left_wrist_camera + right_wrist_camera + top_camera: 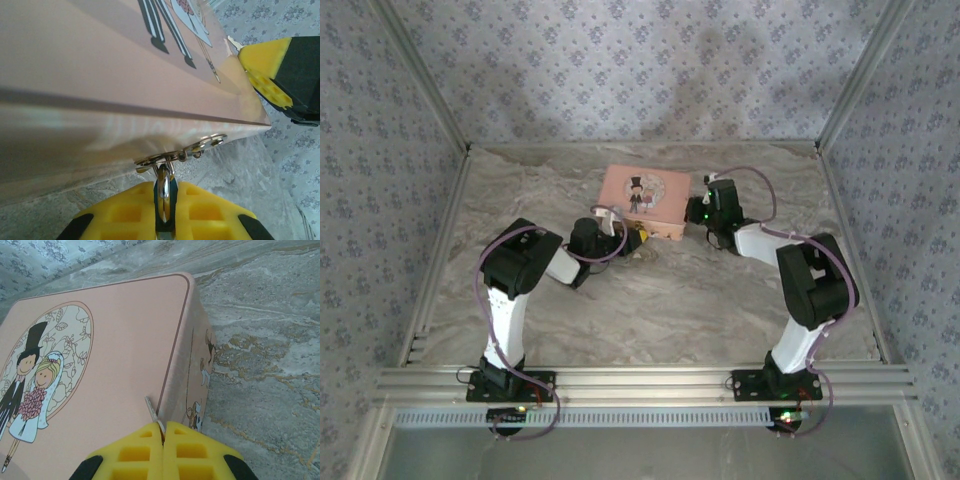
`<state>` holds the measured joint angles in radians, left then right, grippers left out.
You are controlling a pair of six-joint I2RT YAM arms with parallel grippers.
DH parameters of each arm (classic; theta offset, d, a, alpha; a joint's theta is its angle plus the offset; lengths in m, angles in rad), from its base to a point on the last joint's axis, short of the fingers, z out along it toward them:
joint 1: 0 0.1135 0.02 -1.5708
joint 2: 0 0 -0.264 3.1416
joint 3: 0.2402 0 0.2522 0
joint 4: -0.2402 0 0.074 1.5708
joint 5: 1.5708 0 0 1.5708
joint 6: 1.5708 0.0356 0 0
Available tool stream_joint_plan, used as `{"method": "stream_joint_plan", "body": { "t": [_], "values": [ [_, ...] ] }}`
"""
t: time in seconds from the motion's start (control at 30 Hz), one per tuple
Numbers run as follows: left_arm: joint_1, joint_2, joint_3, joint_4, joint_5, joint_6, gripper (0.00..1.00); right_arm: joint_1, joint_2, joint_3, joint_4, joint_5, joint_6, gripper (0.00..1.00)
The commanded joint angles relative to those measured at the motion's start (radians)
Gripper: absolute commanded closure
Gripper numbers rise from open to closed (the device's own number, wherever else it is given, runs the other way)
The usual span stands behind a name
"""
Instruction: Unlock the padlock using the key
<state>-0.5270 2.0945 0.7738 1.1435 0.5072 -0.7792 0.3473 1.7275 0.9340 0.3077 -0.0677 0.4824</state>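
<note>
The left tool (pixel 165 191) is pinched closed on the padlock (pixel 163 200), which hangs from the hasp (pixel 185 152) on the pink tin's (pixel 100 365) side wall, probably to steady it. The right tool (pixel 162 432), clamped tight on the key (pixel 151 409), hovers over the tin's lid edge, blade pointing forward, likely ready for insertion.

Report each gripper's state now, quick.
Left gripper: shut on the tiny squarish dark-blue padlock.
Right gripper: shut on the small silvery metal key.
</note>
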Motion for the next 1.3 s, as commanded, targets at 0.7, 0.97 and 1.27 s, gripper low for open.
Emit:
{"method": "stream_joint_plan", "body": {
  "t": [0.7,0.97,1.27],
  "values": [
    [-0.051,-0.171,0.083,-0.284,0.007,-0.132,1.0,-0.159,-0.513,-0.278,-0.089,-0.475,0.032,1.0],
    [-0.064,-0.171,0.097,-0.315,-0.011,-0.163,1.0,-0.213,-0.651,-0.386,-0.144,-0.489,0.045,1.0],
    [-0.07,-0.159,0.114,-0.312,-0.008,-0.206,1.0,-0.246,-0.679,-0.439,-0.139,-0.479,0.072,1.0]
  ]
}}
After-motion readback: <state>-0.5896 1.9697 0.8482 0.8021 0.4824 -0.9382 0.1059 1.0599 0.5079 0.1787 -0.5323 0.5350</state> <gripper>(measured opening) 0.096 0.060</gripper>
